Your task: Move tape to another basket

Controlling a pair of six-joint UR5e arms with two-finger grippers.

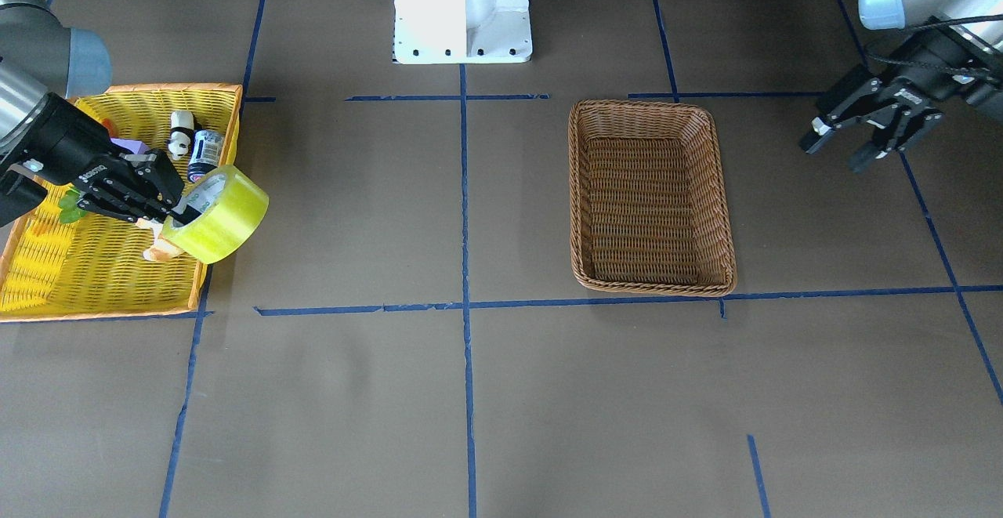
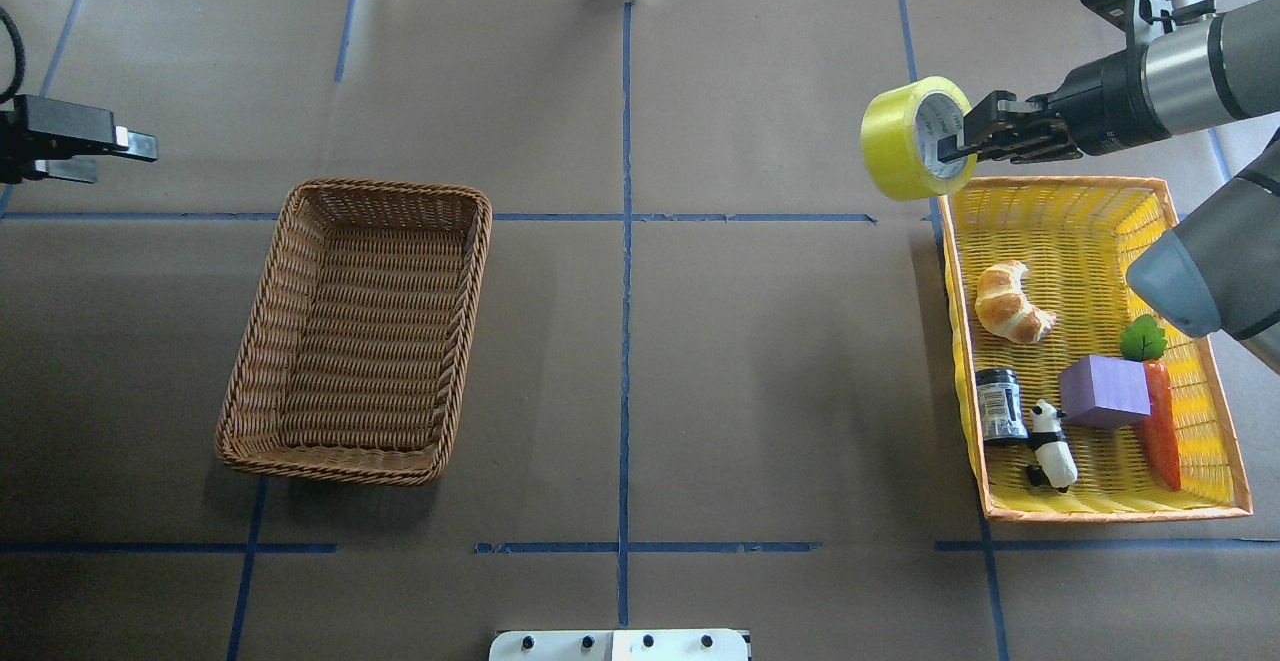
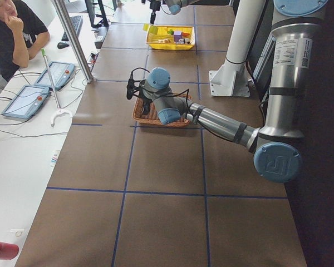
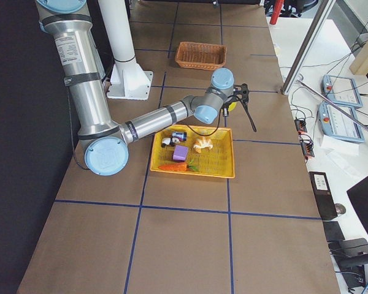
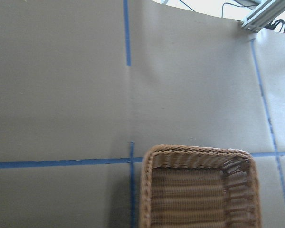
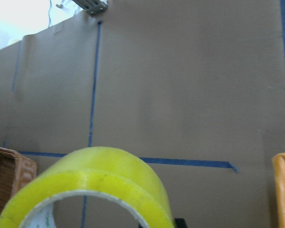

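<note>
the right gripper point(image 2: 958, 144) is pinched on the wall of the packing tape roll point(image 2: 900, 136), one finger reaching into the white core; the outer finger is hidden behind the roll. the roll hangs in the air, clear of everything, over the corner of the yellow mesh tray point(image 2: 1090, 241) that lies farthest from the robot's base and toward the middle of the table. it is carried on edge, with its open core facing back at the wrist, so its axis runs roughly along the table's length.

the wicker basket point(image 2: 360, 341) lies well apart from it, across the centre line on the robot's left side, its long axis running away from the robot. i judge the coming move to be a long sideways carry to the robot's left, with nothing standing in between.

the left gripper point(image 1: 834, 153) hovers with fingers spread just beyond the basket's outer side, holding nothing. it is the nearer arm to the basket, but the right one has the roll.

a croissant point(image 2: 1012, 303) and a purple block point(image 2: 1103, 391) lie in the tray.
</note>
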